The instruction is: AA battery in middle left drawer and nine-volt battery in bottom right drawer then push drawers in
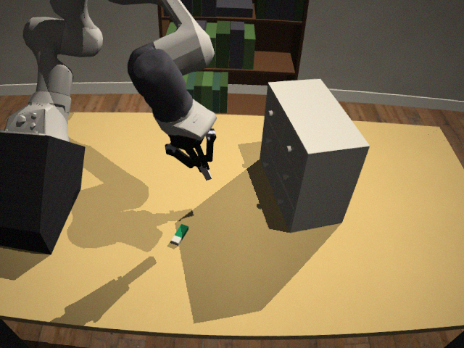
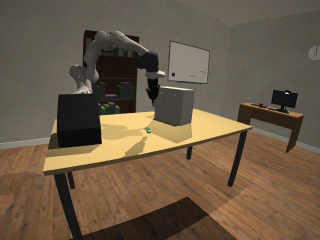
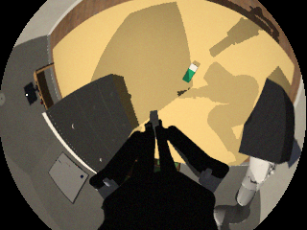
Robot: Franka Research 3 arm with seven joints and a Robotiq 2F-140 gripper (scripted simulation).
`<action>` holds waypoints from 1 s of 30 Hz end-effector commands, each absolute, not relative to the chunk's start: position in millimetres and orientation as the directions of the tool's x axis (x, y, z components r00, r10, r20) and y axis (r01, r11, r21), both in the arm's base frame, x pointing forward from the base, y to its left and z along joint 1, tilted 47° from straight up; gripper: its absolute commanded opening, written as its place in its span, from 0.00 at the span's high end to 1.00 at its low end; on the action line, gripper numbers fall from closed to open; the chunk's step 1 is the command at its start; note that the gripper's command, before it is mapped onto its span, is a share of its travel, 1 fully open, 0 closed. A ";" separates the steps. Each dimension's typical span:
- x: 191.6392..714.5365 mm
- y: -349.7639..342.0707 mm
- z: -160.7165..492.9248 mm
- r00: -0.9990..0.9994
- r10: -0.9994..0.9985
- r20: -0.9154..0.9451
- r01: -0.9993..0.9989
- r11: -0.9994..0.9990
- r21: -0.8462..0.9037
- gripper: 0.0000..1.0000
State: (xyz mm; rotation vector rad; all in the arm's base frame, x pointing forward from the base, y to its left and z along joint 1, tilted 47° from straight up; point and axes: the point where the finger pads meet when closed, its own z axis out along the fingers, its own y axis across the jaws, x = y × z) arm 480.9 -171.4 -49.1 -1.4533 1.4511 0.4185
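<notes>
The small chest (image 1: 338,183) (image 2: 184,108) (image 3: 86,117) stands upright, its knobbed front facing the robot's side. Its drawers look pushed in, though the shaded front shows few details. My gripper (image 1: 206,174) (image 2: 153,103) (image 3: 154,116) is shut with nothing between the fingers. It hangs above the table in front of the chest, apart from it. A small green block with a white end (image 1: 180,234) (image 2: 148,130) (image 3: 190,73) lies on the table; I cannot tell whether it is the nine-volt battery. No AA battery can be made out, and the drawers' insides are hidden.
A large black block (image 1: 61,187) (image 2: 78,118) (image 3: 270,122) stands on the table beside the arm's base. The chest's shadow covers the table between it and the green block. The yellow table's near edge (image 1: 239,336) (image 2: 144,155) runs along the front. A bookshelf stands behind.
</notes>
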 end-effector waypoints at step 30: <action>473.7 -183.4 -47.1 0.529 -0.597 -0.603 -0.779 -0.059 -0.624 1.00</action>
